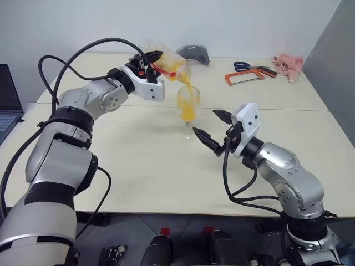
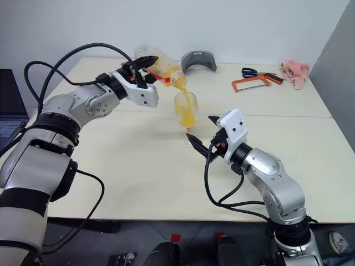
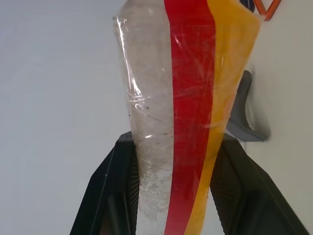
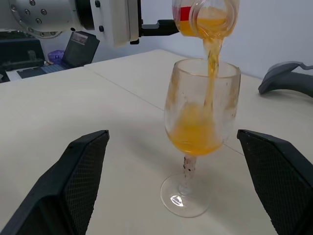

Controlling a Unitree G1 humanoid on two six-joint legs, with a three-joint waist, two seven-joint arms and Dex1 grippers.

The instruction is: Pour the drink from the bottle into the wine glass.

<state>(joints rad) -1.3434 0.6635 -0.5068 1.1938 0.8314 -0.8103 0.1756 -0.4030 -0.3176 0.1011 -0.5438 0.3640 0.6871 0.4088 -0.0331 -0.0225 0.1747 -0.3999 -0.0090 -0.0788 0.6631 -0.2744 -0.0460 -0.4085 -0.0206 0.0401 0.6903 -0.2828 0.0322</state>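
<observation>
While the left hand (image 1: pixel 148 60) pinches the tilted bottle (image 1: pixel 169 65), the spread right hand (image 1: pixel 213 128) flanks the wine glass (image 1: pixel 189 111).

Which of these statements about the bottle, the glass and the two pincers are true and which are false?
1. The left pincer holds the bottle tilted over the glass. True.
2. The right pincer is shut on the stem of the glass. False: it is open and apart from the glass.
3. The drink is streaming into the glass. True.
4. The glass is full to the brim. False: the drink fills only the lower part of the bowl.
5. The glass lies on its side. False: it stands upright on the table.
</observation>
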